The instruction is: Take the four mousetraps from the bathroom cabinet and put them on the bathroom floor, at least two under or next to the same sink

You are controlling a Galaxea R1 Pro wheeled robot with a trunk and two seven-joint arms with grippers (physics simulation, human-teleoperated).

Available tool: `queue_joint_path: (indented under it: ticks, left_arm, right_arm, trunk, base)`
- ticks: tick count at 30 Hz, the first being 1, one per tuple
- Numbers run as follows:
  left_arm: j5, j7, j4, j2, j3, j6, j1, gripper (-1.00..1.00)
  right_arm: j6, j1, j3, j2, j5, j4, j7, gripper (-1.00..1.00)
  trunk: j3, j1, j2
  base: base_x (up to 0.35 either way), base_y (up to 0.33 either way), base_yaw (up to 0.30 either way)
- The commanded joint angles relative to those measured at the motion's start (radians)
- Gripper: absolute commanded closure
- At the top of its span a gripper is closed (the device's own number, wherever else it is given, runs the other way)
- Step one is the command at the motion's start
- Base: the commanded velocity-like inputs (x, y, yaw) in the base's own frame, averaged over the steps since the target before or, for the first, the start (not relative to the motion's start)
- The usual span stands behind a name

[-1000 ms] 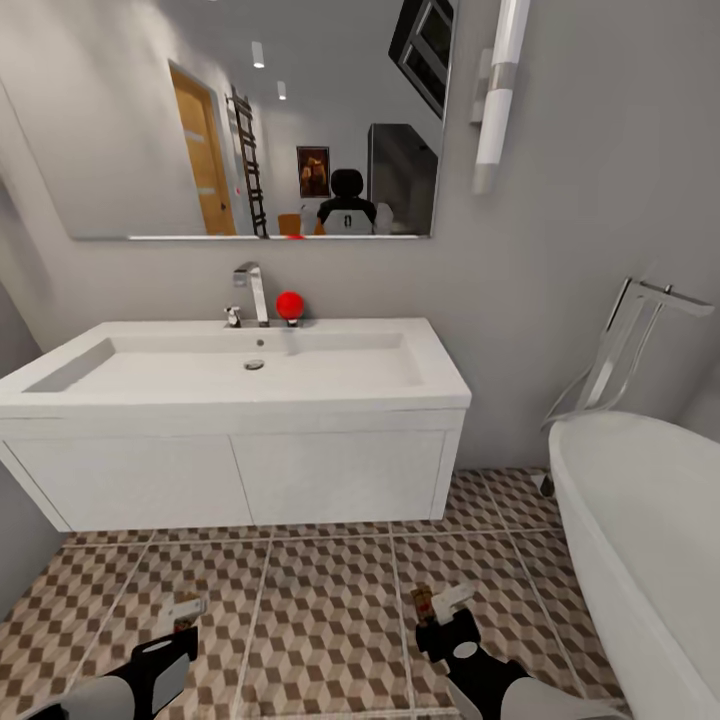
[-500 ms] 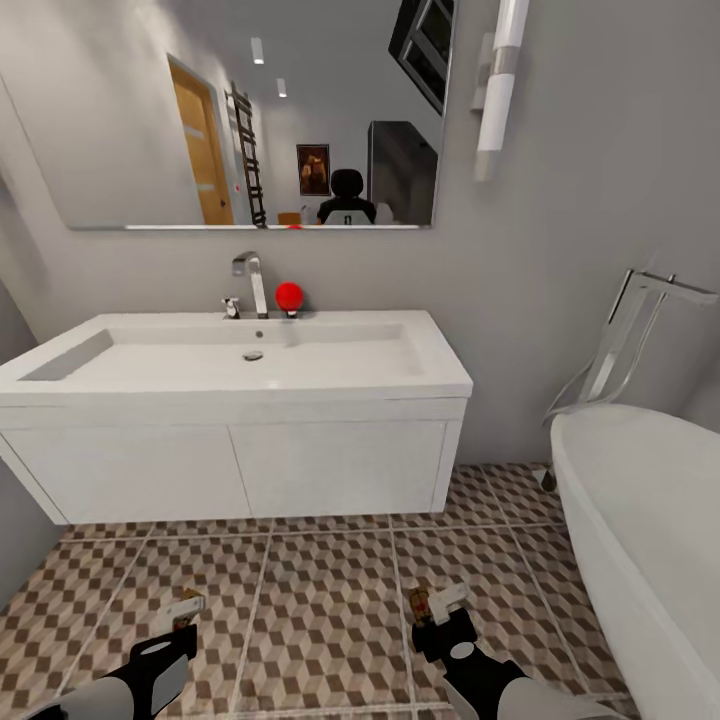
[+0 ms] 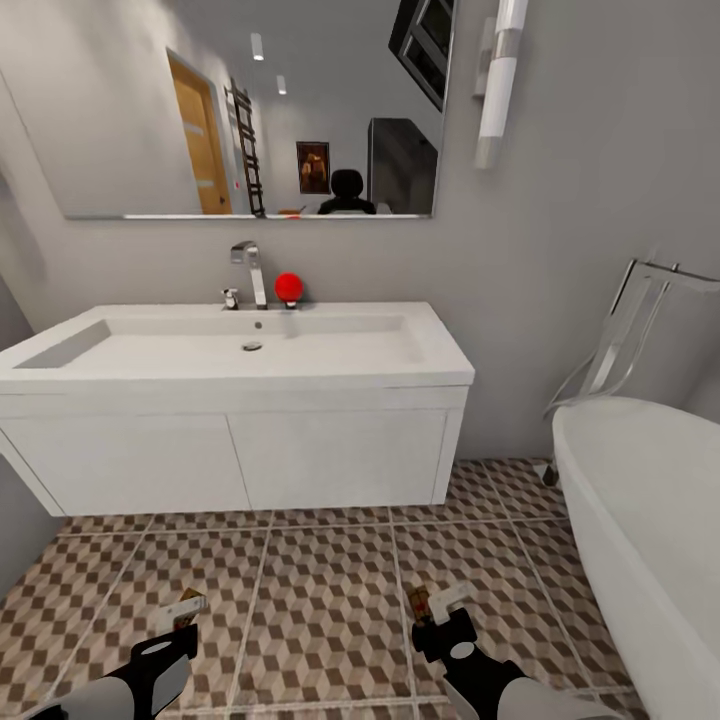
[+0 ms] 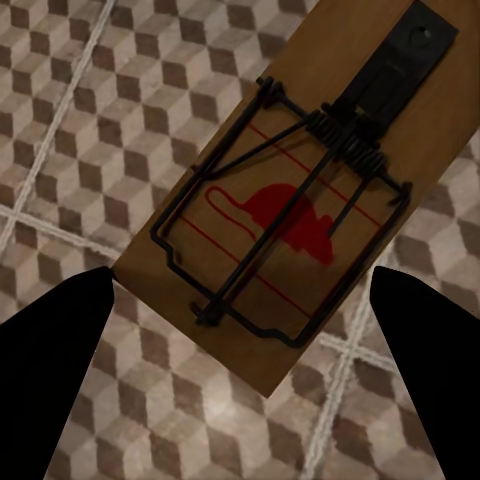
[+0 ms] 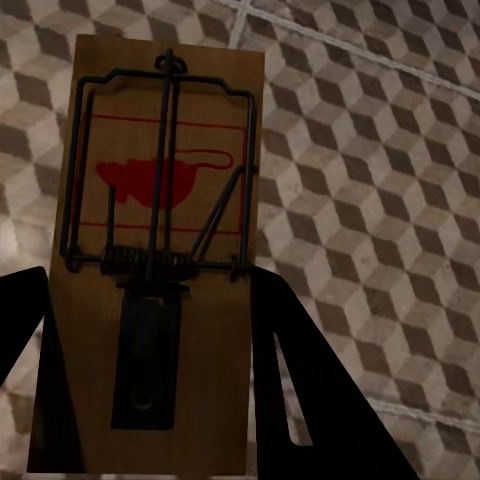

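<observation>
Two mousetraps are held above the cube-patterned bathroom floor [image 3: 320, 600]. My left gripper [image 3: 183, 613] is shut on one mousetrap [image 3: 189, 606]; in the left wrist view this brown board [image 4: 300, 200] with its wire bar sits slantwise between the dark fingers [image 4: 55, 380]. My right gripper [image 3: 440, 606] is shut on another mousetrap [image 3: 420, 602], which lies lengthwise in the right wrist view [image 5: 165, 200]. The white sink [image 3: 240, 355] hangs on the wall straight ahead, beyond both grippers. The cabinet is in view under the sink.
A white bathtub [image 3: 650, 500] stands close on the right with a chrome fitting [image 3: 625, 330] behind it. A chrome tap [image 3: 250, 272] and a red ball [image 3: 289, 287] sit on the sink's back edge under a mirror [image 3: 250, 110]. A grey wall closes the left side.
The whole head view has shifted, so the sink and mirror sit slightly higher in the picture. Both grippers keep their mousetraps at about the same spots.
</observation>
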Motion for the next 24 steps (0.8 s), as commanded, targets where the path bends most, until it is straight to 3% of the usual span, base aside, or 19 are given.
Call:
queue_joint_path:
  ticks: [1,9,16,24]
  left_arm:
    - [0.009,0.006,-0.003,0.001,-0.009,-0.001,0.000,1.00]
    - [0.009,0.007,-0.003,0.001,-0.009,0.000,0.001,1.00]
    - [0.010,0.007,-0.003,0.001,-0.009,0.000,0.003,1.00]
    - [0.009,0.006,-0.003,0.003,-0.009,-0.001,0.003,1.00]
  right_arm:
    - [-0.002,-0.001,0.005,0.000,0.001,0.002,-0.006,1.00]
    - [-0.037,-0.001,0.006,0.000,0.002,0.002,0.000,1.00]
    - [-0.039,-0.001,0.008,-0.001,0.005,0.002,0.000,1.00]
    - [-0.039,-0.001,0.008,-0.001,0.005,0.000,0.000,1.00]
  trunk:
    - [-0.004,0.004,-0.008]
    - [-0.030,0.034,-0.064]
    - [-0.057,0.061,-0.113]
    - [-0.062,0.061,-0.113]
  base:
    - [0.000,0.000,0.000]
    - [0.000,0.000,0.013]
    - [0.000,0.000,0.201]
    - [0.000,0.000,0.207]
